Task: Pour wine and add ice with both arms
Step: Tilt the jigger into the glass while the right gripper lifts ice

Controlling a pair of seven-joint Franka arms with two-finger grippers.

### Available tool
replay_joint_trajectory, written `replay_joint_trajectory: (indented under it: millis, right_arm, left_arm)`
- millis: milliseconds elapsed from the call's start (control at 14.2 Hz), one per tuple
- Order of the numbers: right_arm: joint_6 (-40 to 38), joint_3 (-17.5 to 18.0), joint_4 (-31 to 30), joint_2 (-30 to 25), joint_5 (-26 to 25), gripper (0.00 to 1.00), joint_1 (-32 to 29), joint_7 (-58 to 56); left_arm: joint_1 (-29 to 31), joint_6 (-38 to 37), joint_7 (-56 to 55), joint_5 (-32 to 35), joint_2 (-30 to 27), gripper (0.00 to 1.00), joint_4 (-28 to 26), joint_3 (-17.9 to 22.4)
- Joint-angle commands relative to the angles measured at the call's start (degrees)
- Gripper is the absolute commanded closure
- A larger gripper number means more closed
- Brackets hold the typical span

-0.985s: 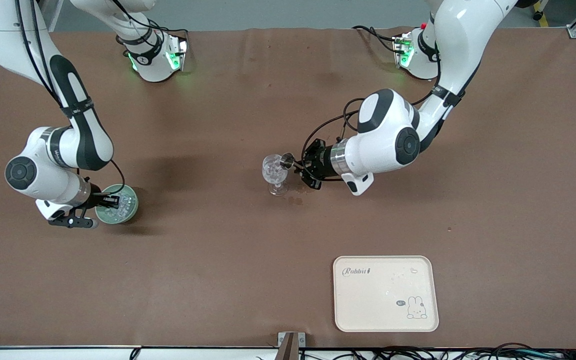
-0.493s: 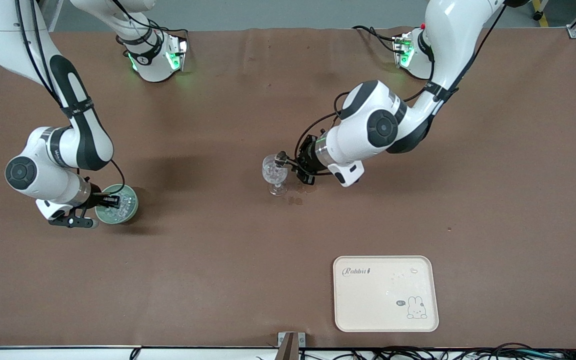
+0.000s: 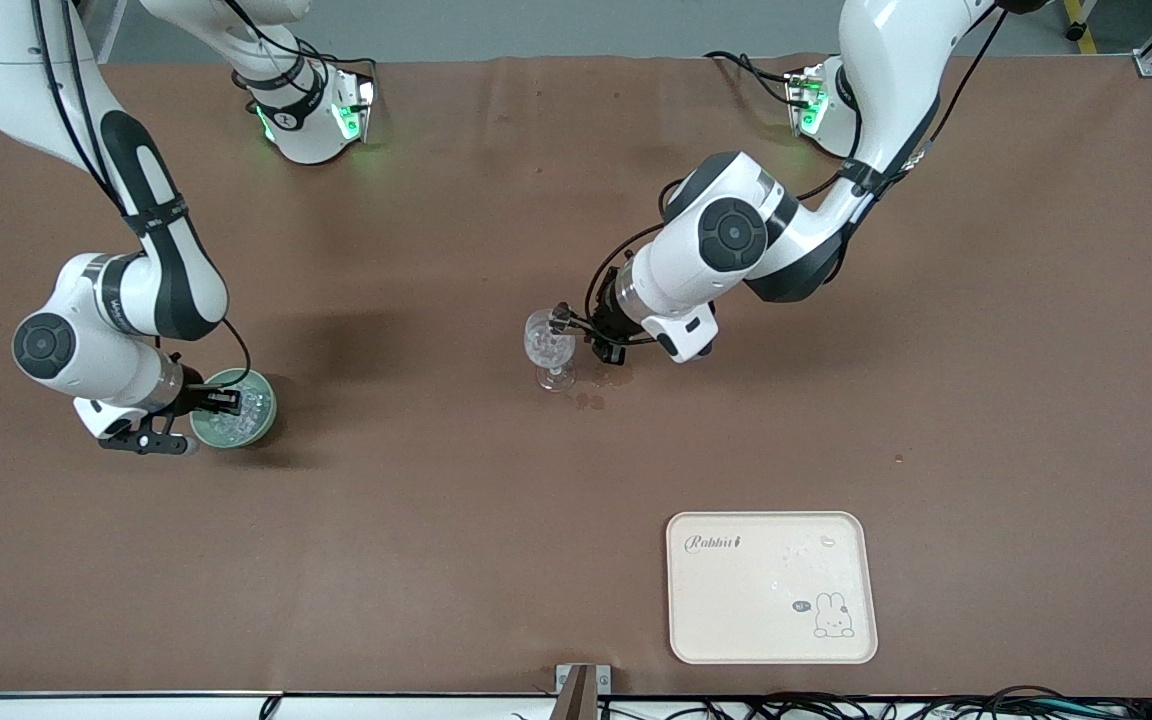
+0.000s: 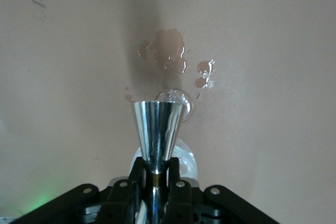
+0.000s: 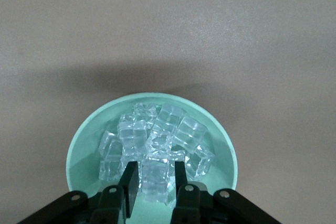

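The left end effector (image 3: 576, 327) grips a steel jigger (image 4: 157, 136) over the wine glass (image 3: 548, 347); pouring seems underway. The right end effector (image 5: 153, 182) is closing on 1 ice (image 5: 155, 148) cube in the green bowl (image 5: 84, 148); icing remains.

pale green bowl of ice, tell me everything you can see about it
The pale green round bowl stands upright on the brown table toward the right arm's end. It looks matte and plastic-like, with a smooth rim. A heap of clear, glinting ice cubes fills it. The right gripper reaches into it, fingers either side of one cube.
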Motion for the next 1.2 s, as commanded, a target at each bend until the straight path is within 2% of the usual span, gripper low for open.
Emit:
replay_joint_trajectory:
  millis: [0, 211, 281, 422, 563, 704, 844, 1126]
  right_arm:
    - [0.92, 0.22, -1.45, -0.49, 0.66, 0.65, -0.31, 0.49]
    - [1.01, 0.22, -1.36, 0.04, 0.66, 0.68, -0.40, 0.49]
    - [1.01, 0.22, -1.19, 0.04, 0.66, 0.73, -0.40, 0.49]
    - [0.74, 0.22, -1.10, -0.05, 0.75, 0.89, -0.32, 0.49]
    - [0.04, 0.22, -1.10, -0.74, 0.75, 0.96, -0.23, 0.49]
    - [-2.23, 0.22, -0.75, -3.90, 0.75, 0.97, -0.14, 0.41]
    - [-7.93, 0.22, 1.18, -7.94, 0.66, 0.96, 0.04, 0.41]
    - [-21.19, 0.13, 8.72, -13.92, 0.13, 0.96, -0.14, 0.23]
  left_arm:
    - [-1.20, 0.12, -3.28, 3.36, -0.44, 0.99, 0.44, 0.41]
    - [-1.37, 0.03, -6.18, 7.40, -0.71, 0.99, 0.52, 0.32]
    - [-2.07, -0.06, -6.97, 8.46, -0.62, 0.99, 0.96, 0.32]
    - [-2.43, -0.50, -8.29, 9.96, -0.62, 0.99, 1.40, 0.41]
    - [-3.65, -0.67, -9.08, 12.06, -0.80, 0.99, 1.40, 0.50]
    - [-3.84, -0.76, -10.23, 14.43, -0.80, 0.99, 1.32, 0.50]
    - [-3.84, -0.67, -10.23, 15.06, -0.71, 0.99, 1.40, 0.41]
    - [-3.74, -0.76, -10.32, 14.54, 0.26, 0.99, 2.55, 0.41]
